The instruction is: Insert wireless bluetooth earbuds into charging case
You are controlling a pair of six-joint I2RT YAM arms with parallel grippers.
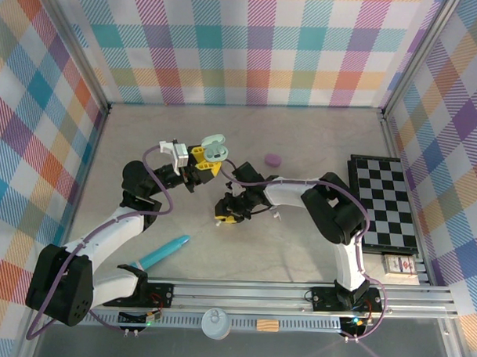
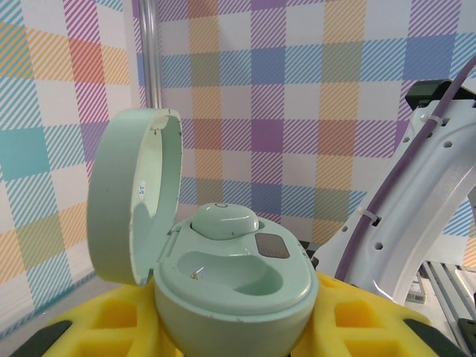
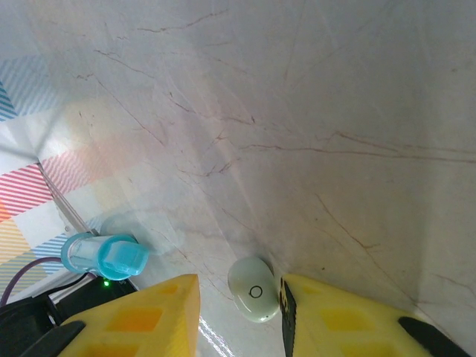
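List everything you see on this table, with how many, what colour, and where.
charging case: one, mint green, lid open, held off the table
earbuds: two, mint green; one seated in the charging case, another lying on the table
purple case: one, mid-table
stick: one, turquoise, beside the left arm
checkerboard: one, black and white, right edge
small box: one, pale, just nearer than the checkerboard
left gripper: yellow fingers, shut on the charging case
right gripper: yellow fingers, open around the loose earbud
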